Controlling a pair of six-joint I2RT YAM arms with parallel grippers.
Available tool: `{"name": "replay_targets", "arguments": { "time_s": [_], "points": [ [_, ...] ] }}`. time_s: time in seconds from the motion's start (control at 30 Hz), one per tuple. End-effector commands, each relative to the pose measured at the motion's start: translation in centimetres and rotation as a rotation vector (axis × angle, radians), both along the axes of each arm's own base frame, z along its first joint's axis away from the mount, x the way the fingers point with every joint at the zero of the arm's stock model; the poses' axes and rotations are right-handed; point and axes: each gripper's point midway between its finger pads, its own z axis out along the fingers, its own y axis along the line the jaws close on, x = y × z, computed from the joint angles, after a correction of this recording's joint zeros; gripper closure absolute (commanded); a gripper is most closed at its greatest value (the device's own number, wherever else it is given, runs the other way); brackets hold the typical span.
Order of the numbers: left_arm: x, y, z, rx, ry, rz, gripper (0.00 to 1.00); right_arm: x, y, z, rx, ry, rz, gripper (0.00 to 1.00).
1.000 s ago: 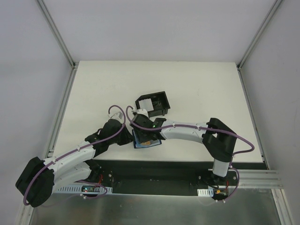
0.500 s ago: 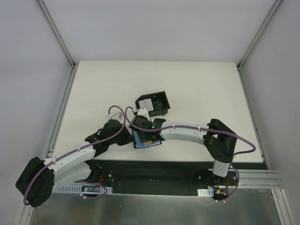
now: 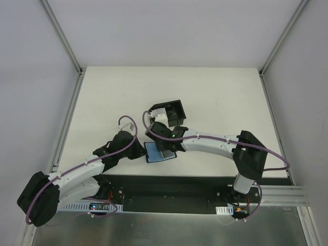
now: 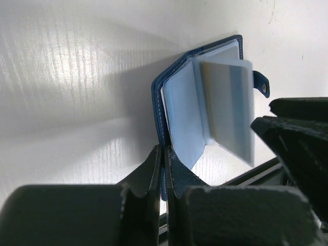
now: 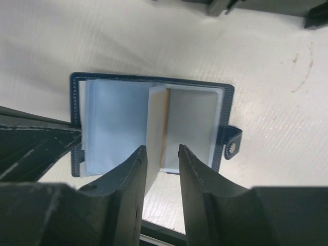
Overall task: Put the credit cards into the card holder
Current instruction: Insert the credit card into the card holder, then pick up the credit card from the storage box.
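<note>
Bases of the two arms are seen at the near edge of the white surface (image 3: pixel 215 97), and both arms are bent inward toward one spot just beyond that edge, a little left of the middle. There the card holder (image 3: pixel 160 152) is laid open on the surface, its dark blue cover down and its pale inner sleeves up.

In the left wrist view the left hand (image 4: pixel 163 154) is pressed together on the edge of the blue cover, so that this edge is pinched between the two fingers. The snap tab (image 5: pixel 233 146) is seen sticking out of the opposite side of the cover, away from the left hand.

One pale leaf (image 4: pixel 228 110) is raised from the middle fold and stood nearly on edge; whether it is an empty sleeve or a credit card cannot be told. The right hand (image 5: pixel 161 149) is poised over the open holder with its fingers parted, and the lower end of the raised leaf is seen in the gap between them. A strip of bare surface is visible between the fingers too, and contact with the leaf cannot be made out.

Just beyond the holder, a black open-topped box (image 3: pixel 173 114) is set on the surface, turned askew to the surface's edges.
</note>
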Motion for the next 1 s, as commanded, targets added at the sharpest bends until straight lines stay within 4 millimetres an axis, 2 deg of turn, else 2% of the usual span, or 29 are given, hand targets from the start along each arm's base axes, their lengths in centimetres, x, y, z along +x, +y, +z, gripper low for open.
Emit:
{"name": "replay_targets", "arguments": {
  "time_s": [0.0, 0.27, 0.33, 0.4, 0.47, 0.6, 0.73, 0.87, 0.97],
  "points": [
    [0.1, 0.2, -0.1, -0.002, -0.009, 0.004, 1.0, 0.5, -2.3, 1.0, 0.009, -0.016, -0.049, 0.66],
    [0.2, 0.4, -0.7, 0.021, 0.004, 0.013, 1.0, 0.4, -4.2, 0.0, 0.011, 0.006, -0.091, 0.66],
    [0.2, 0.5, -1.0, 0.029, 0.007, 0.011, 1.0, 1.0, -5.1, 0.1, 0.004, -0.001, -0.111, 0.66],
    [0.2, 0.6, -1.1, 0.033, 0.011, 0.015, 1.0, 1.5, -5.6, 0.7, 0.029, 0.005, -0.121, 0.66],
    [0.3, 0.6, -1.1, 0.041, 0.003, 0.015, 1.0, 2.2, -5.4, 2.3, 0.086, -0.005, -0.105, 0.62],
    [0.8, 0.5, -1.1, 0.051, 0.007, 0.016, 1.0, 4.4, -3.8, 5.4, 0.202, -0.029, -0.043, 0.53],
    [1.2, 0.3, -1.1, 0.055, 0.011, 0.015, 1.0, 7.3, -2.9, 6.7, 0.265, -0.003, -0.035, 0.49],
    [1.4, 0.2, -1.0, 0.047, 0.007, 0.013, 1.0, 10.5, -2.0, 6.7, 0.288, 0.013, -0.032, 0.45],
    [1.4, 0.3, -1.3, 0.052, 0.017, 0.012, 1.0, 12.8, -1.4, 5.9, 0.295, 0.035, -0.028, 0.41]
  ]
}}
